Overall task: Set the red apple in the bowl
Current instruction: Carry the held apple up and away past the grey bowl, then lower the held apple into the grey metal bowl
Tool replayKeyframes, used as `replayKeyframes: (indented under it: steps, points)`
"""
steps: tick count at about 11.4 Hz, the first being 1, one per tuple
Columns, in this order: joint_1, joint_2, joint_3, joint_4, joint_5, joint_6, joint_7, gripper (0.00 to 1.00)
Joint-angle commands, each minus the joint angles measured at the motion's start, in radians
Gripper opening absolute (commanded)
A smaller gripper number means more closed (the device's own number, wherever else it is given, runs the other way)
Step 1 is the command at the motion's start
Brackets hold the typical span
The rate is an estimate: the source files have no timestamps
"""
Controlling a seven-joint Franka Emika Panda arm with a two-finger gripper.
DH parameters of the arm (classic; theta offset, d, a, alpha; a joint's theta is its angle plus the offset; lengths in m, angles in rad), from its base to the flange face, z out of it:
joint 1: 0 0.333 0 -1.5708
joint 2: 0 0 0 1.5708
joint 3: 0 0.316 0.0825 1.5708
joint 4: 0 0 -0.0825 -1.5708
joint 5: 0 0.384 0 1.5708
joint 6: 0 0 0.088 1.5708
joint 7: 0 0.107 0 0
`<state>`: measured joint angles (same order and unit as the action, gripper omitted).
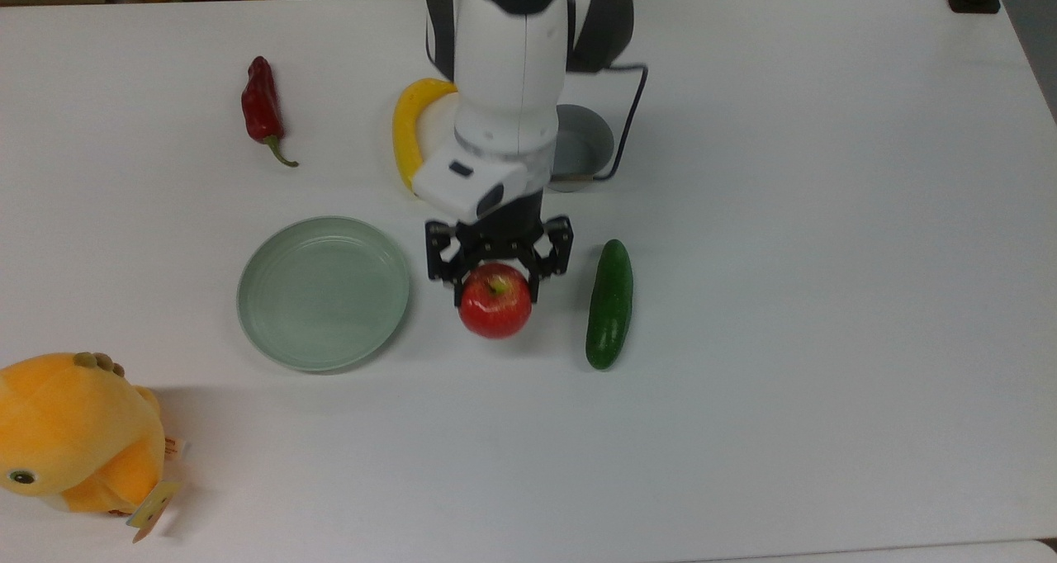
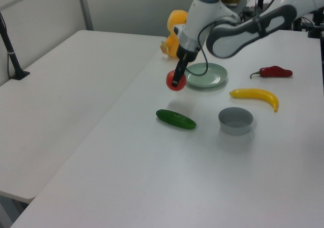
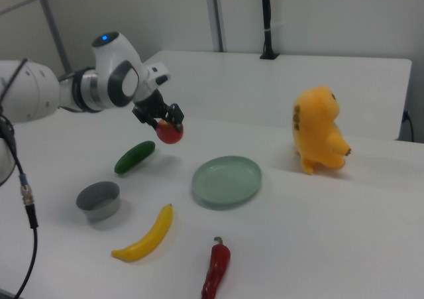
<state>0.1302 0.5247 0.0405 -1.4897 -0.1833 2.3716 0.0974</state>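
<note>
The red apple [image 1: 495,307] [image 2: 178,84] [image 3: 171,134] hangs in the air above the table, and my gripper [image 1: 495,284] [image 2: 175,79] [image 3: 165,121] is shut on its top from above. In the left view a shadow lies on the table under the apple. The small grey bowl [image 1: 588,144] [image 2: 235,120] [image 3: 99,200] stands empty; in the top view the arm covers part of it. In the top view the apple is below the bowl and a little to its left, with the table between them.
A pale green plate [image 1: 324,292] [image 3: 226,179] lies at the apple's left in the top view, a cucumber [image 1: 609,305] [image 2: 175,119] at its right. A banana [image 1: 403,138], a red chili [image 1: 263,109] and an orange plush toy [image 1: 74,431] also rest on the white table.
</note>
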Motion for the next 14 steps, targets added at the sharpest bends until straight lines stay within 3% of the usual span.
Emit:
replayKeyframes:
  steps: [1, 6, 8, 12, 14]
  points:
    - [0.003, -0.223, -0.002, -0.09, 0.034, -0.187, 0.018, 0.15]
    - [0.019, -0.567, -0.002, -0.332, 0.087, -0.423, -0.039, 0.16]
    - [0.048, -0.656, -0.002, -0.423, 0.139, -0.497, -0.099, 0.17]
    - [0.097, -0.664, -0.002, -0.527, 0.151, -0.531, -0.1, 0.19]
    - [0.124, -0.663, -0.002, -0.611, 0.153, -0.423, -0.09, 0.19]
